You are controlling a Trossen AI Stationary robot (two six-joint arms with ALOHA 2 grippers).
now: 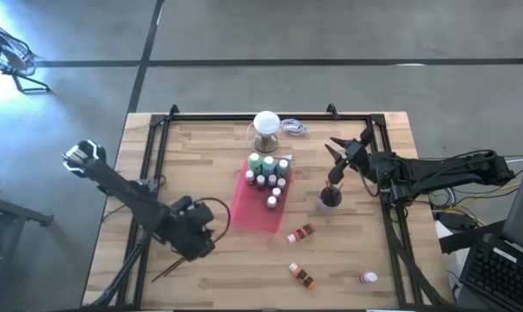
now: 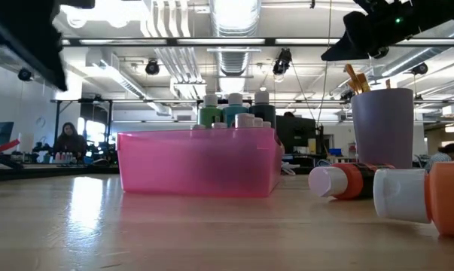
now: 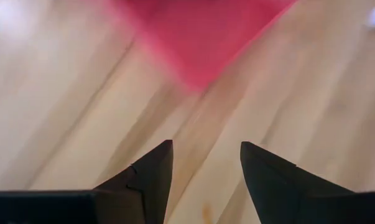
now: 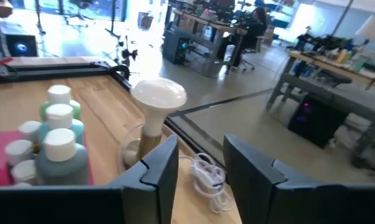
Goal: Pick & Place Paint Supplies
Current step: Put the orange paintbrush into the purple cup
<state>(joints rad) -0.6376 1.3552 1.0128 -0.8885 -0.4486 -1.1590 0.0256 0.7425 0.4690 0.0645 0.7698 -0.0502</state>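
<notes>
The wooden-plank table [image 1: 200,286] is carrying a translucent pink rectangular bin [image 1: 254,211], mid-frame, holding white-capped paint bottles [image 1: 270,178]; two more orange bottles [image 1: 302,232] are lying lower right. Both pincers, left [image 1: 194,245] and right [image 1: 337,149], are standing spread, empty. Ideally, approach a loose bottle squarely across its body.
</notes>
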